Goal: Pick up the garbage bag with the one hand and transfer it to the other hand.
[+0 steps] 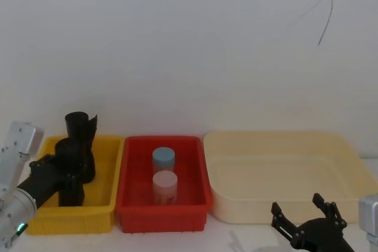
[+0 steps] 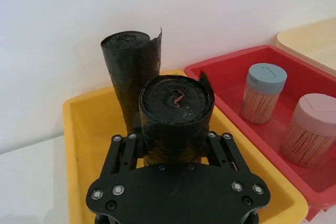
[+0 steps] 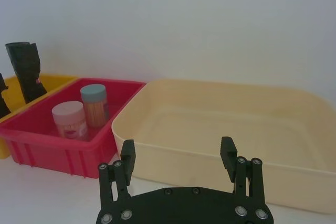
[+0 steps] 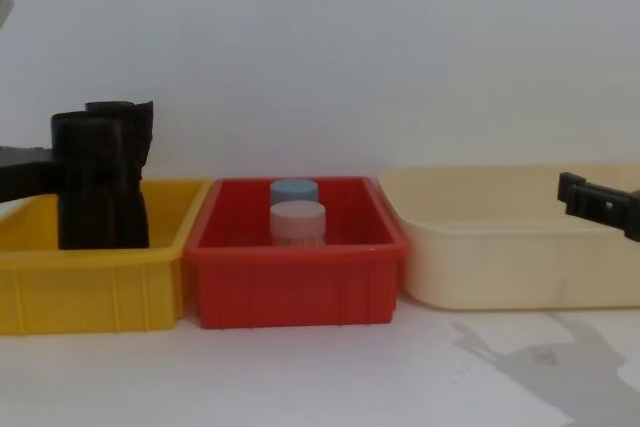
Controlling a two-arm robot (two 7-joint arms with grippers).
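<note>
left claw [image 2: 175, 132]: reaches into the yellow bin [image 1: 104, 216] from the robot's left, a small green light glowing on its silver wrist
left claw grip: closed just far enough to clamp the garbage bag [image 2: 176, 103], one finger pressed on each side of the roll
garbage bag: a black roll standing upright between those fingers, in the near part of the yellow bin; its bottom end is hidden behind the bin wall, so i cannot tell whether it rests on the floor of the bin
second roll [image 2: 129, 61]: black too, with a ragged flap at its top, upright just behind the held one and close to the back wall of the same bin
red bin [image 1: 162, 216]: just beside the yellow one, in the middle of the row
jars: a blue-lidded jar [image 1: 163, 159] behind a pink-lidded jar [image 1: 165, 185], both upright in the red bin
cream tray [image 1: 283, 137]: on the robot's right, next to the red bin
right claw [image 3: 178, 148]: low on the right, in front of the cream tray, above the white table [image 4: 300, 377]
right claw grip: fingers spread wide, nothing between them
</note>
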